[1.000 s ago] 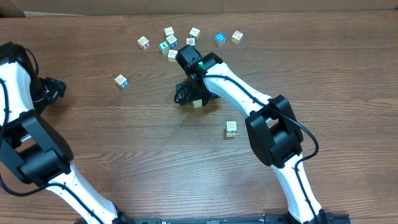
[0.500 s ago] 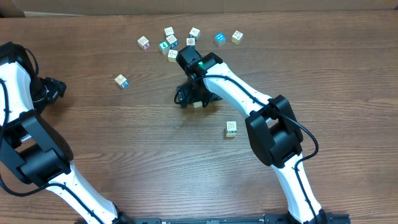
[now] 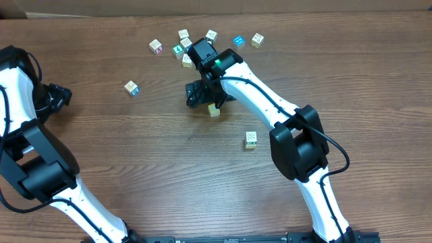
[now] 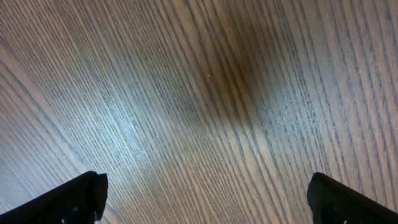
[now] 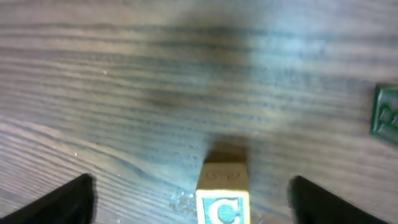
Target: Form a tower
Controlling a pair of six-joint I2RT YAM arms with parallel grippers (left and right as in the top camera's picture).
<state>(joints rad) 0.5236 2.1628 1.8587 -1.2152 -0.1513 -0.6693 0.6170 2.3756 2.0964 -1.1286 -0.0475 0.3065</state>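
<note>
The brown wooden tabletop (image 3: 135,169) fills every view, but only the overhead one shows the two white arms (image 3: 263,101) and the scattered cubes; the left wrist view shows little beyond wood grain and fingertips. The left hand (image 4: 205,199) hangs wide open over bare wood near the left edge, holding nothing. The right hand (image 5: 191,193) is open too. The tower (image 5: 224,186) stands between its fingers, touching neither, showing a cream top and a letter C; its height cannot be told. Overhead, it stands mid-tabletop. I count one tower and ten loose cubes (image 3: 156,46): eight clustered at the far side, two apart.
</note>
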